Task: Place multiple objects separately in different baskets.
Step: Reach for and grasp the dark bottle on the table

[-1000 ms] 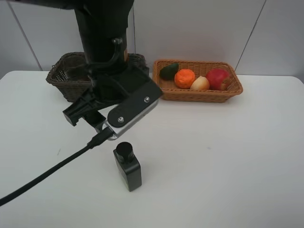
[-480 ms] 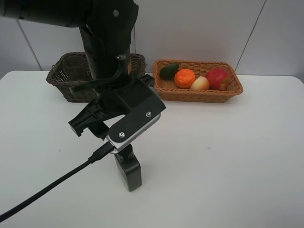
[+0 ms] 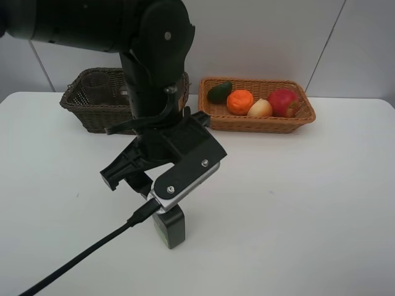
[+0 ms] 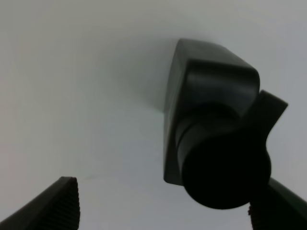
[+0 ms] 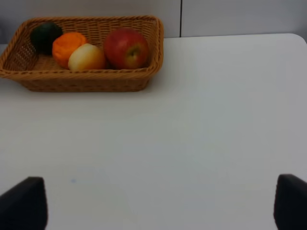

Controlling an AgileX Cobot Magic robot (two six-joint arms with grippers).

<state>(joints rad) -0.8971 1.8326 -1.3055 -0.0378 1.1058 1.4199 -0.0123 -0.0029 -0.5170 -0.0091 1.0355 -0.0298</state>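
The black square bottle [image 3: 171, 227] stands on the white table, its cap hidden under my left wrist [image 3: 182, 163]. In the left wrist view my left gripper [image 4: 163, 211] is open, with the bottle [image 4: 206, 91] between the fingers, close to one fingertip [image 4: 280, 203]. The light tan basket [image 3: 303, 116] holds the avocado [image 3: 219, 92], tangerine [image 3: 240, 102], peach [image 3: 260, 108] and apple [image 3: 282, 100]. The dark brown basket [image 3: 77, 105] holds a translucent cup [image 3: 95, 86]. My right gripper [image 5: 156, 206] is open and empty above the table. The pink bottle is out of view.
A black cable [image 3: 80, 259] trails from the left wrist to the front left edge. The tan basket [image 5: 81, 81] with the fruit lies ahead of the right gripper. A white wall stands behind both baskets.
My left arm has moved down and toward the front, over the black bottle. The bottle's cap, seen earlier, is now covered by the wrist. The bottle has not moved.
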